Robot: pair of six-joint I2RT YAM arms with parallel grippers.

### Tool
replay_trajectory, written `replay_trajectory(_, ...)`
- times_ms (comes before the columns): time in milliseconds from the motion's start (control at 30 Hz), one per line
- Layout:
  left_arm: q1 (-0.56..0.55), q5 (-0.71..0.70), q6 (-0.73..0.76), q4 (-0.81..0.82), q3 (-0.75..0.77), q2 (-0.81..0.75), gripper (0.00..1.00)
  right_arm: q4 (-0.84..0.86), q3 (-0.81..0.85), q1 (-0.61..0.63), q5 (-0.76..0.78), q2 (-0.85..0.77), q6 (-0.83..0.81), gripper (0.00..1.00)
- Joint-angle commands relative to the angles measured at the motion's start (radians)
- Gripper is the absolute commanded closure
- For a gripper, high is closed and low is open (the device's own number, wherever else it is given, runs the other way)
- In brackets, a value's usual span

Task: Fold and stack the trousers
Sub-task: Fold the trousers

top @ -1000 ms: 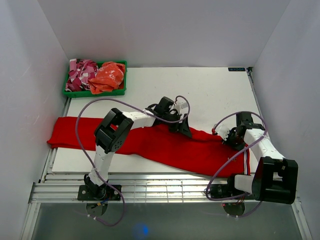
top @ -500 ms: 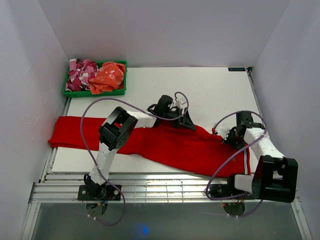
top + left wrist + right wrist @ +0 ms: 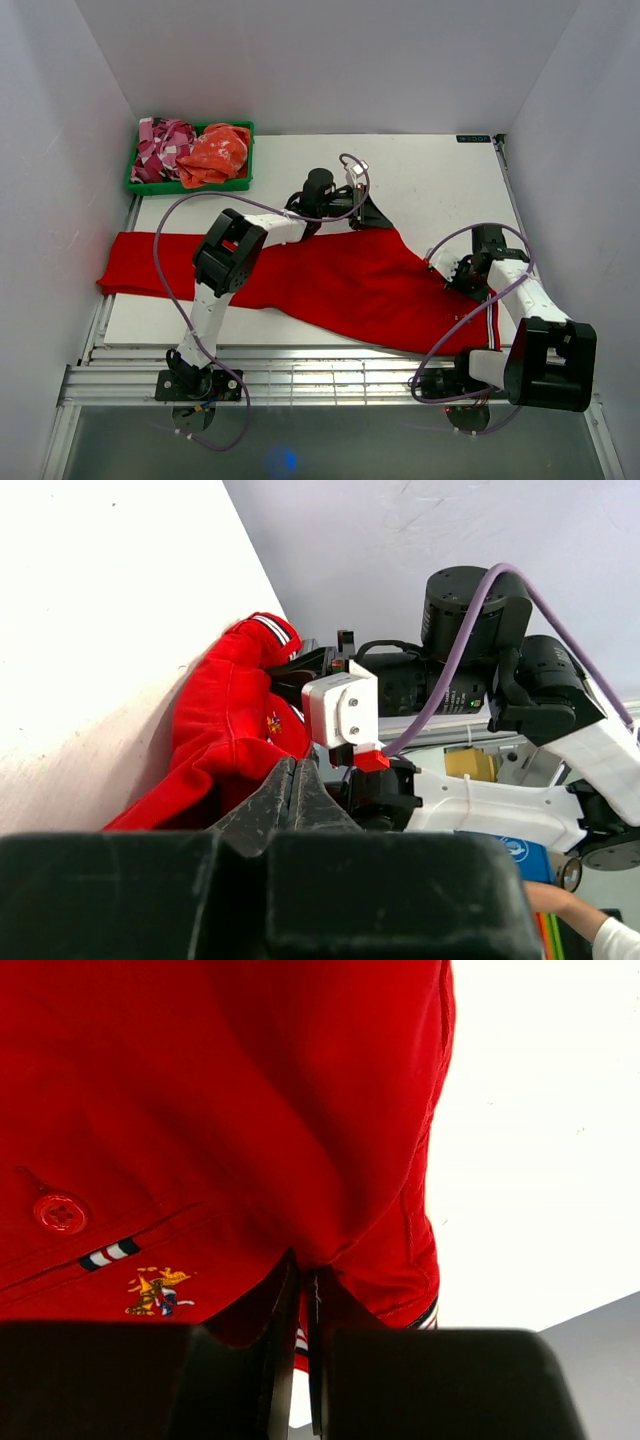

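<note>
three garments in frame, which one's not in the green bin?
The red trousers, spread across the table. The pink-and-white garment and the orange garment lie bundled in the green bin at the far left corner.

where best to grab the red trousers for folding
Pinch the far edge of the trousers from above: they lie flat and limp, so only an edge gives a bite. The right claw is shut on it near the waist, the left claw further along.

walls point(image 3: 320, 60): plain white | table point(image 3: 430, 180): white | near edge: slatted metal rail point(image 3: 320, 380)
</note>
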Motion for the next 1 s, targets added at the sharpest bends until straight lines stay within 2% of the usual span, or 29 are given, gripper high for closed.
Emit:
replay_trajectory(0,0.023,-0.016,0.039,0.071,0.063,-0.002,1.00,-0.069,-0.020,0.004,-0.022,-0.001,-0.061,0.92)
replay_trajectory(67,0.040,-0.038,0.108,-0.004,0.095,0.007,1.00,-0.072,-0.016,0.004,-0.017,-0.003,-0.064,0.92)
replay_trajectory(133,0.075,-0.105,0.245,-0.066,0.121,0.009,1.00,-0.075,-0.008,0.003,-0.013,0.000,-0.064,0.92)
replay_trajectory(200,0.104,-0.162,0.334,-0.188,0.179,0.009,0.77,-0.073,0.011,0.003,-0.011,0.017,-0.054,0.92)
replay_trajectory(233,0.130,-0.221,0.446,-0.297,0.237,0.006,0.68,-0.075,0.030,0.003,-0.013,0.036,-0.041,0.92)
replay_trajectory(300,0.157,-0.269,0.561,-0.389,0.284,-0.005,0.61,-0.078,0.056,0.000,-0.014,0.060,-0.025,0.92)
replay_trajectory(333,0.175,-0.306,0.622,-0.446,0.313,-0.019,0.54,-0.080,0.073,-0.003,-0.016,0.075,-0.019,0.92)
replay_trajectory(367,0.184,-0.384,0.736,-0.568,0.340,-0.026,0.44,-0.083,0.090,-0.006,-0.013,0.091,-0.015,0.92)
replay_trajectory(400,0.196,-0.415,0.789,-0.636,0.386,-0.036,0.33,-0.084,0.130,-0.011,-0.008,0.129,-0.008,0.92)
replay_trajectory(467,0.253,-0.456,0.866,-0.756,0.399,-0.081,0.24,-0.084,0.178,-0.028,0.016,0.201,0.007,0.92)
replay_trajectory(500,0.279,-0.461,0.860,-0.784,0.375,-0.103,0.15,-0.086,0.235,-0.034,0.026,0.226,0.013,0.92)
replay_trajectory(567,0.373,-0.452,0.811,-0.807,0.312,-0.191,0.08,-0.106,0.311,-0.057,0.033,0.317,0.036,0.92)
replay_trajectory(600,0.405,-0.455,0.802,-0.805,0.225,-0.230,0.06,-0.127,0.351,-0.064,0.044,0.345,0.047,0.92)
replay_trajectory(633,0.463,-0.444,0.810,-0.815,0.194,-0.265,0.02,-0.141,0.435,-0.072,0.078,0.379,0.060,0.92)
replay_trajectory(700,0.511,-0.431,0.893,-0.902,0.161,-0.342,0.02,-0.181,0.524,-0.100,0.085,0.460,0.076,0.92)
replay_trajectory(767,0.558,-0.424,0.972,-1.035,0.155,-0.375,0.02,-0.227,0.664,-0.117,0.087,0.513,0.102,0.77)
replay_trajectory(800,0.566,-0.408,1.079,-1.087,0.155,-0.401,0.02,-0.259,0.708,-0.117,0.082,0.563,0.108,0.65)
replay_trajectory(833,0.569,-0.406,1.137,-1.132,0.143,-0.416,0.02,-0.320,0.753,-0.118,0.073,0.585,0.119,0.49)
replay_trajectory(867,0.569,-0.409,1.190,-1.204,0.126,-0.434,0.02,-0.339,0.834,-0.118,0.070,0.614,0.155,0.41)
replay_trajectory(900,0.571,-0.438,1.251,-1.232,0.102,-0.479,0.02,-0.366,0.874,-0.118,0.049,0.625,0.163,0.28)
replay_trajectory(933,0.574,-0.455,1.268,-1.247,0.038,-0.503,0.02,-0.417,0.912,-0.118,0.015,0.632,0.174,0.22)
replay_trajectory(967,0.579,-0.466,1.280,-1.275,0.005,-0.525,0.03,-0.440,0.984,-0.118,-0.002,0.645,0.188,0.19)
